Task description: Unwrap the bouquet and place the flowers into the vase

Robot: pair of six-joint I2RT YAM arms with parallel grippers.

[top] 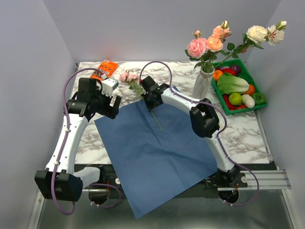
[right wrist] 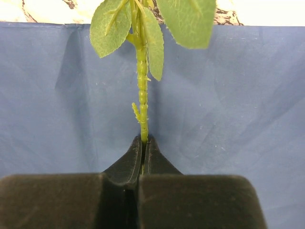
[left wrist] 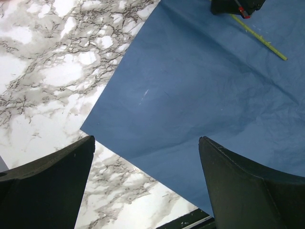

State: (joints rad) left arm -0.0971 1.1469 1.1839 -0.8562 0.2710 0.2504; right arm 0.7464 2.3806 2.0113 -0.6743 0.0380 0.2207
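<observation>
Between your right fingers (right wrist: 126, 167) sits a thin green stem (right wrist: 142, 86), and they're pinched tight on it, with the leaves (right wrist: 112, 28) fanning out just past the tips. Under that grip is the blue paper (top: 152, 157), spread flat across the worktop (top: 248, 133), so I'd call the unwrapping part done.

From the top view, the stem's pink blooms (top: 128, 76) lie just off the paper's far edge, and the bare end points back toward you. I can't tell whether it's lifted or just lying there.

Your left fingers (left wrist: 52, 186) are spread wide with nothing in them, hanging over the paper's left corner.

Further right, the vase (top: 202, 85) stands upright beside the green tray (top: 250, 106) of toy veg, with a bunch of flowers (top: 206, 45) sticking out of it. Looks like this is one of the last stems to move.

My guess for the next move is to lift, swing right, and tip the stem so the bare end goes down first. That neck is narrow and crowded, so aim for a gap and try not to knock the vase over. An orange packet (top: 105, 69) sits at the far left, well out of the way.
</observation>
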